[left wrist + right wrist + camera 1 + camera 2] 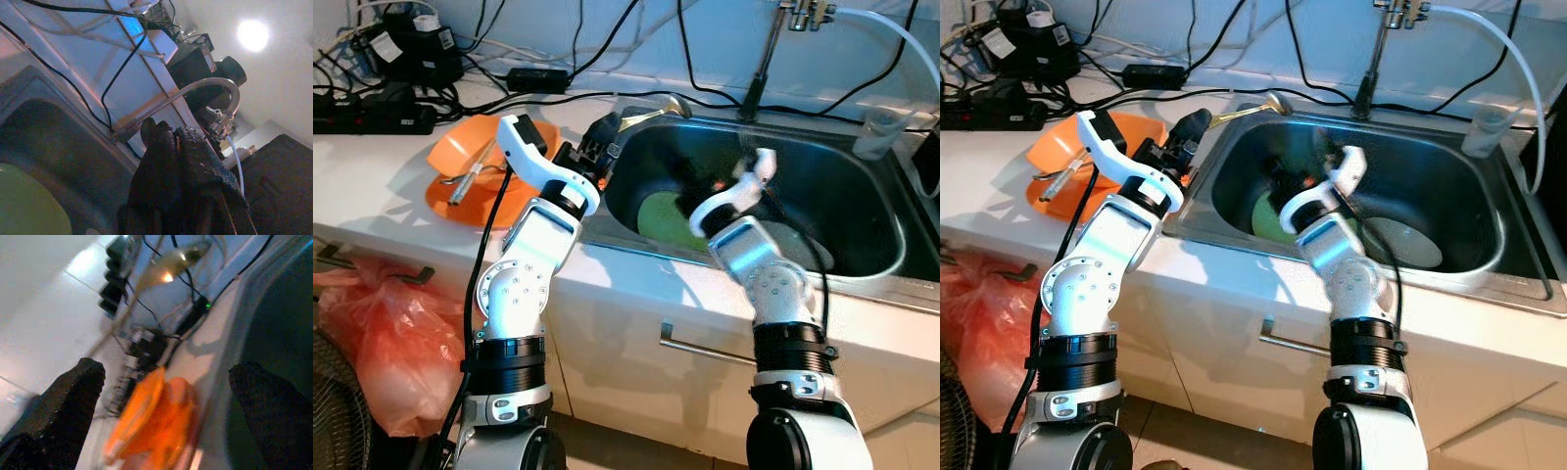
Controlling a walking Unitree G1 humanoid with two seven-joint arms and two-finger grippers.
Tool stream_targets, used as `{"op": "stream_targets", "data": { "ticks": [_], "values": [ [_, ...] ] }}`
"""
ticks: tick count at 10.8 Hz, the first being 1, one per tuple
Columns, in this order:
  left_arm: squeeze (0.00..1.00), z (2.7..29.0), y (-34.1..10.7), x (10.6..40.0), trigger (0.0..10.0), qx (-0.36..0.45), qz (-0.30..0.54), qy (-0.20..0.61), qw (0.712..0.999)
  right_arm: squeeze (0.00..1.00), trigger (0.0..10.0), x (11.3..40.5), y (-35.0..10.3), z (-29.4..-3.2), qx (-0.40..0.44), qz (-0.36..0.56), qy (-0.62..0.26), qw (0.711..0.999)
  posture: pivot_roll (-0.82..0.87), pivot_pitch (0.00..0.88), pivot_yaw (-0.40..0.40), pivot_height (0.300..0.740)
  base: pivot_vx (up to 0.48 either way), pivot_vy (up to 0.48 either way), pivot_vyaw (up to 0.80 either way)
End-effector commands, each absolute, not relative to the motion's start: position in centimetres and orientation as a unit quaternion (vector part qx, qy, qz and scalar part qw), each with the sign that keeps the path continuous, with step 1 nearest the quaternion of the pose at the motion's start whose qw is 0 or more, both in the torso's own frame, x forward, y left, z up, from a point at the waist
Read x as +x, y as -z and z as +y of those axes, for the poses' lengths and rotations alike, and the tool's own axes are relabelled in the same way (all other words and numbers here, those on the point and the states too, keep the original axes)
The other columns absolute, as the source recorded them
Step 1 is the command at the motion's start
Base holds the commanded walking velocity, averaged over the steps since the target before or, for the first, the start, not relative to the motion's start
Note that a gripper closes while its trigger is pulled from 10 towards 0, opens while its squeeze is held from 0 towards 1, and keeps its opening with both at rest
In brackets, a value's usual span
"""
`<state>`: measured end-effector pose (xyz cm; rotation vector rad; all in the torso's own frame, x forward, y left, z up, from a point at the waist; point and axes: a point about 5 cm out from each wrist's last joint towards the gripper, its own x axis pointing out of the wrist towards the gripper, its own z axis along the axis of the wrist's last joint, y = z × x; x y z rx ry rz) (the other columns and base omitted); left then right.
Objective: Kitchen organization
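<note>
Both robot arms reach mid-frame over the sink (862, 269), right gripper (166, 396) spread wide, left gripper (178, 147) pinching a ladle (195, 95), with a green plate (666, 217) left to tidy.

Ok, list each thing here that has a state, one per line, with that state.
left tool: shut, at the sink's left rim, gripping a metal ladle.
right tool: open, above the sink.
sink: no water running, dishes inside.
green plate: lying in the sink.
orange plates: stacked on the counter, utensils on them.
cup: upright by the sink.
</note>
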<state>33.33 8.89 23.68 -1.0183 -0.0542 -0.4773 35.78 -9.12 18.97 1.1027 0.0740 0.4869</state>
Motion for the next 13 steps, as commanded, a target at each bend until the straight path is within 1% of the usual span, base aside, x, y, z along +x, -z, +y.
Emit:
{"op": "stream_targets", "data": {
  "ticks": [1,4,6,8,9,13],
  "values": [
    [0.00,7.2,-23.8,33.1,0.0,-0.512,-0.016,0.248,0.823,0.00,10.0,35.6,-21.1,-6.6,0.562,0.016,-0.277,0.779,0.07,0.000,-0.006,0.740,0.000,0.000,0.00],
    [0.00,6.9,-23.6,33.0,0.0,-0.520,-0.010,0.251,0.817,0.00,10.0,35.4,-21.6,-6.3,0.597,0.012,-0.297,0.745,0.07,0.000,-0.007,0.740,0.000,0.000,0.00],
    [0.00,6.0,-23.6,32.6,0.0,-0.536,0.002,0.269,0.800,0.00,10.0,35.4,-21.8,-5.9,0.618,0.016,-0.307,0.723,0.07,0.000,-0.007,0.740,0.000,0.000,0.00],
    [0.00,5.5,-23.7,32.3,0.0,-0.541,0.007,0.284,0.791,0.00,10.0,35.6,-22.0,-5.6,0.623,0.015,-0.312,0.717,0.07,0.000,-0.005,0.740,0.000,0.000,0.00],
    [0.00,4.8,-23.9,31.9,0.0,-0.548,0.016,0.298,0.782,0.00,10.0,35.7,-22.5,-5.4,0.625,0.010,-0.322,0.711,0.07,0.000,-0.005,0.740,0.000,0.000,0.00],
    [0.00,4.1,-23.6,31.2,0.0,-0.553,0.033,0.312,0.772,0.00,10.0,36.2,-23.7,-5.2,0.622,-0.007,-0.341,0.705,0.07,0.000,-0.006,0.740,0.000,0.000,0.00]
  ]
}}
